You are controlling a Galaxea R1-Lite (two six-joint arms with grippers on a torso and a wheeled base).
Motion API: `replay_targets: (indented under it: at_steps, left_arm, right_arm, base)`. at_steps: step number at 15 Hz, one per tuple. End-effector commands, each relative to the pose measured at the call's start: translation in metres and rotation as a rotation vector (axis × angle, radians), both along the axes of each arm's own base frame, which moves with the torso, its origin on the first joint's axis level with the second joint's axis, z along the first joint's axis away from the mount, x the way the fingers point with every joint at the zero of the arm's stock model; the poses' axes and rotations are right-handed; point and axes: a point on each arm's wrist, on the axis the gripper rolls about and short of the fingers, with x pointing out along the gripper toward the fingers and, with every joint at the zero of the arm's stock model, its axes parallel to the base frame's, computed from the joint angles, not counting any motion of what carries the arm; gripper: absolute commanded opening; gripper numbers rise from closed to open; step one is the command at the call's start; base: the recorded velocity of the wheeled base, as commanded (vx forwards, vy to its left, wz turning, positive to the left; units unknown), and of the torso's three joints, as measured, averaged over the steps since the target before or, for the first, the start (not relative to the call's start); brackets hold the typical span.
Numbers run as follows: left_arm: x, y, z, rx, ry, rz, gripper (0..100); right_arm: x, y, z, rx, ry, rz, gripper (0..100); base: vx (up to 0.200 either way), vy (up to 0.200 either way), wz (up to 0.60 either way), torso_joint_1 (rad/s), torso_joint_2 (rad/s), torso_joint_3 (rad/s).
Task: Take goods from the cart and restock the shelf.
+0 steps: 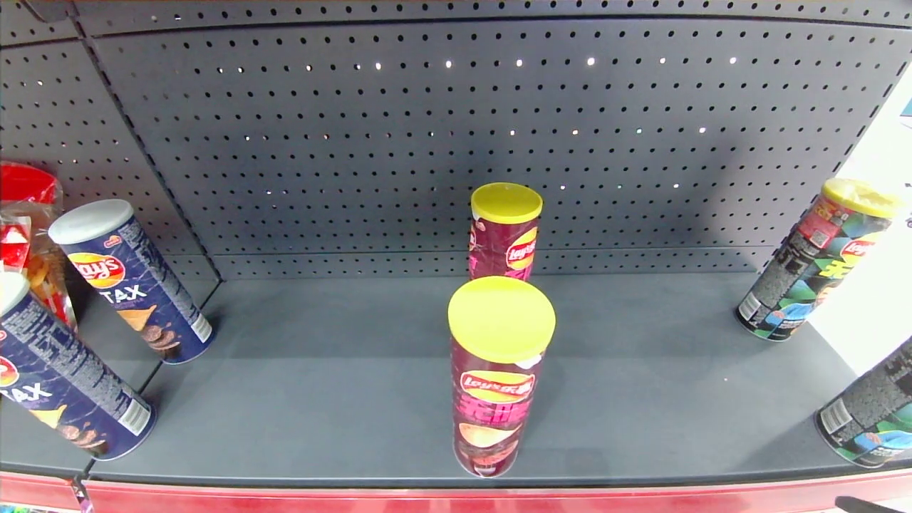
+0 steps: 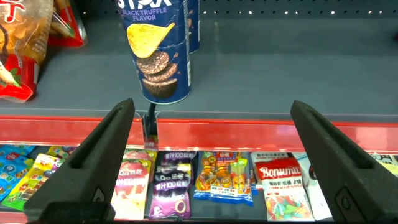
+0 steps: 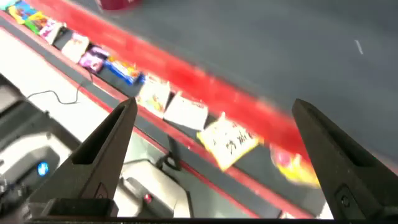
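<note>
Two magenta chip cans with yellow lids stand on the grey shelf (image 1: pixel 342 370): a front one (image 1: pixel 496 377) near the red edge and a back one (image 1: pixel 504 231) against the pegboard. My left gripper (image 2: pixel 211 168) is open and holds nothing, hanging in front of the shelf's red lip below a dark blue chip can (image 2: pixel 158 53). My right gripper (image 3: pixel 214 165) is open too, nothing between its fingers, above the red shelf edge (image 3: pixel 205 81) with the base of a red can (image 3: pixel 118 4) beyond it.
Two dark blue cans (image 1: pixel 132 278) (image 1: pixel 57 377) stand at the shelf's left beside snack bags (image 1: pixel 28 235). Two black-and-green cans (image 1: pixel 819 260) (image 1: pixel 873 410) stand at the right. Small snack packets (image 2: pixel 217 180) lie on the lower shelf.
</note>
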Motion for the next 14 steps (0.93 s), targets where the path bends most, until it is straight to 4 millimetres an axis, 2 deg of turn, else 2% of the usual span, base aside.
replay_targets:
  at_steps: [1, 3, 6, 10, 11, 12, 14]
  left_arm:
    - [0.0, 0.0, 0.0, 0.0, 0.0, 0.0, 100]
    - [0.0, 0.0, 0.0, 0.0, 0.0, 0.0, 100]
    - [0.0, 0.0, 0.0, 0.0, -0.001, 0.0, 100]
    - [0.0, 0.0, 0.0, 0.0, -0.001, 0.0, 100]
    - [0.0, 0.0, 0.0, 0.0, -0.001, 0.0, 100]
    - [0.0, 0.0, 0.0, 0.0, 0.0, 0.0, 100]
    - [0.0, 0.0, 0.0, 0.0, 0.0, 0.0, 100]
  right_arm:
    - [-0.031, -0.012, -0.014, 0.052, -0.124, -0.125, 100]
    - [-0.038, -0.012, -0.021, 0.067, -0.185, -0.23, 100]
    - [-0.035, -0.019, -0.022, 0.04, -0.214, -0.561, 100]
    - [-0.035, -0.018, -0.022, 0.115, -0.19, -0.604, 100]
    - [-0.036, -0.018, -0.016, 0.105, -0.22, -0.59, 100]
    - [-0.038, -0.018, -0.008, 0.073, -0.25, -0.567, 100]
    - [-0.039, -0.019, -0.011, -0.047, -0.184, -0.642, 100]
  base:
    - [0.0, 0.0, 0.0, 0.0, 0.0, 0.0]
    - [0.0, 0.0, 0.0, 0.0, 0.0, 0.0]
    - [0.0, 0.0, 0.0, 0.0, 0.0, 0.0]
    - [0.0, 0.0, 0.0, 0.0, 0.0, 0.0]
    - [0.0, 0.0, 0.0, 0.0, 0.0, 0.0]
    - [0.0, 0.0, 0.0, 0.0, 0.0, 0.0]
    - [0.0, 0.0, 0.0, 0.0, 0.0, 0.0]
